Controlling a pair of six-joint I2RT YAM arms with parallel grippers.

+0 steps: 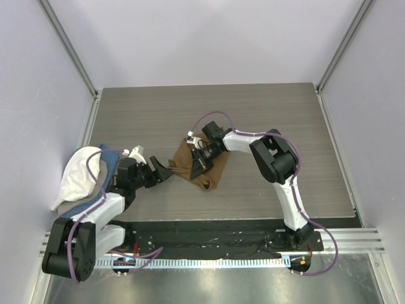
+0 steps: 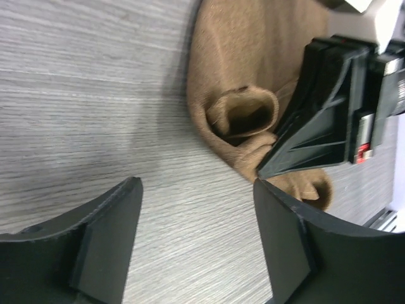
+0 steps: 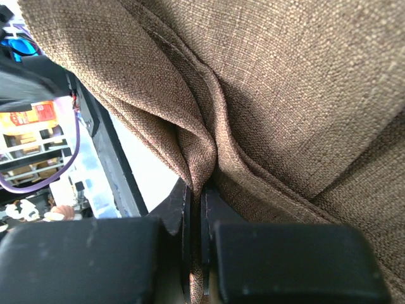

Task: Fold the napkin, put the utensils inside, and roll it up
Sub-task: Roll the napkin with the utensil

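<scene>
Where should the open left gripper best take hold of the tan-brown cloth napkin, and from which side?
Probably the thick rolled fold on the left edge of the tan-brown cloth napkin, approached low from the left. It bulges up, facing the open left gripper; the right gripper pinches cloth further in.

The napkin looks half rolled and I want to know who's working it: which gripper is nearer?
Right. The right gripper is shut on a fold of the napkin; the left gripper stands open beside its left edge, holding nothing.
</scene>
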